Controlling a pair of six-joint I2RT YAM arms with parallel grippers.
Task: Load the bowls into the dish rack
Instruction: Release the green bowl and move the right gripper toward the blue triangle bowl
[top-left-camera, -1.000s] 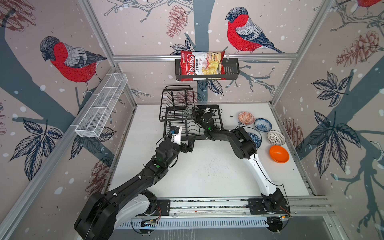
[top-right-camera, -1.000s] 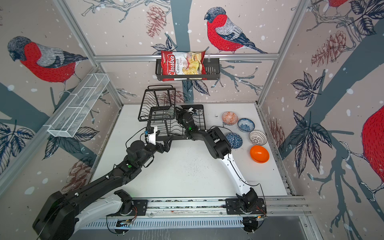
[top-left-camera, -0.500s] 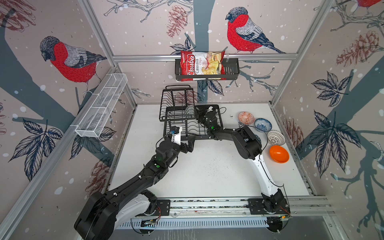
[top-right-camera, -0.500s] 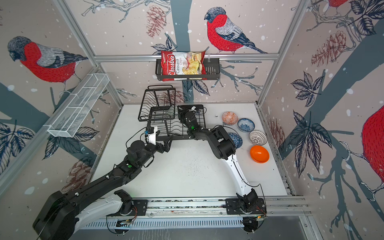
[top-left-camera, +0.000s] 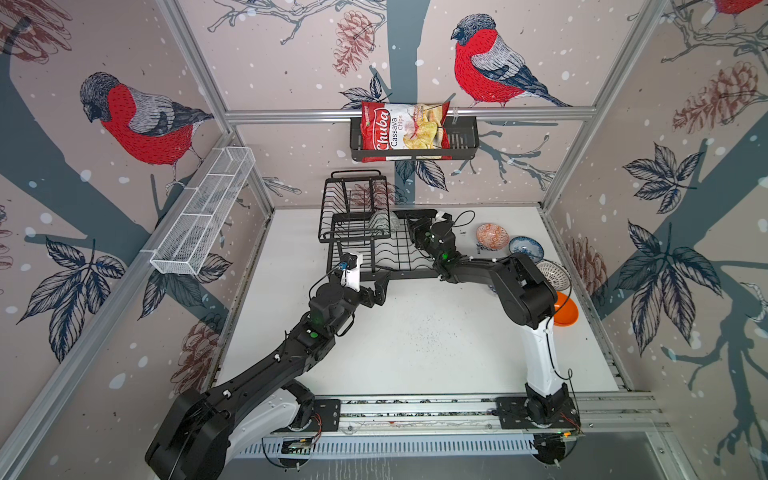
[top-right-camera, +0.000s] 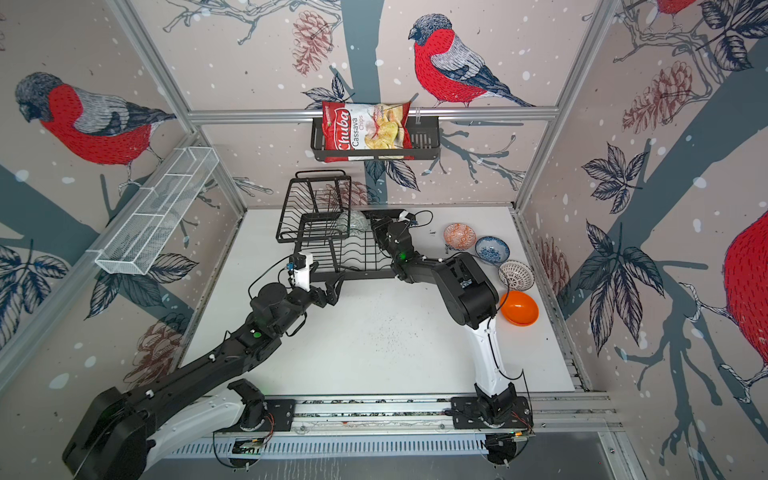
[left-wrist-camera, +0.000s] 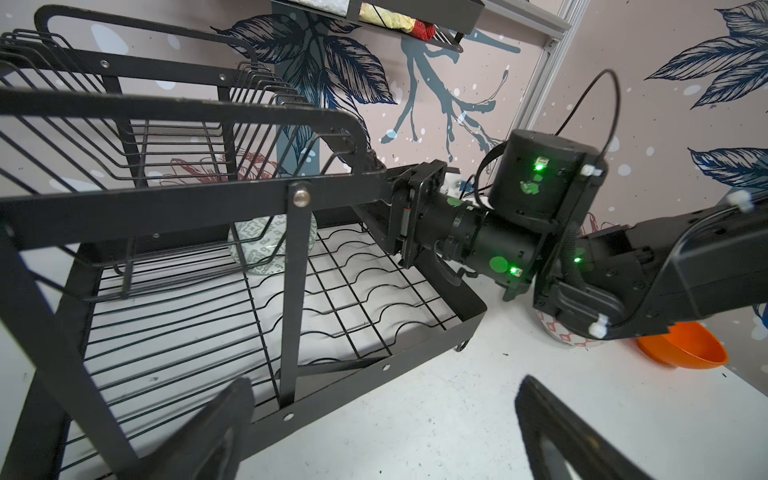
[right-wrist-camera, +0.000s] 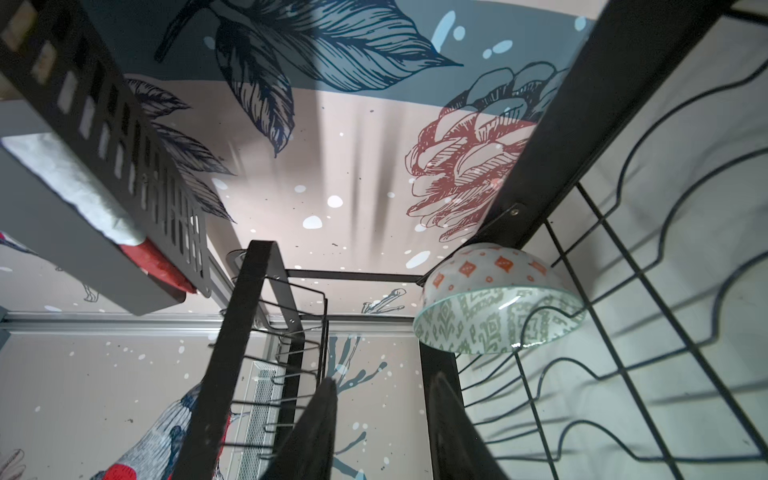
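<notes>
Right pincer (right-wrist-camera: 384, 378), black and two-fingered: jaws parted, gripping nothing, reaching in over the lower tray of the large black wire two-tier dish rack (top-right-camera: 353, 275). Just ahead of its fingertips and apart from them: small round grey-green patterned bowl (right-wrist-camera: 494, 328), propped on its edge on the tray's wavy wires, near the middle of the back rail beside a rack upright. Mouth turned partly toward the pincer, foot toward the back wall; round, so no long axis to speak of.

Farther out, on the white table (top-left-camera: 415, 353), on the right arm's side: salmon-orange patterned bowl (top-left-camera: 491, 237), blue-white floral bowl (top-left-camera: 525, 249), white lattice-patterned bowl (top-left-camera: 552, 274) and plain glossy orange bowl (top-left-camera: 565, 309), in a loose curved row, mouths up, well apart from the rack.

Left pincer (left-wrist-camera: 386, 384): jaws spread wide, empty, hovering just outside the tray's front rail.

Probably one bowl loaded, the others waiting. Right arm clearly nearer to them, so likely a backing-out without nudging the propped bowl, then a swing toward the salmon-orange one, closest to the rack.
</notes>
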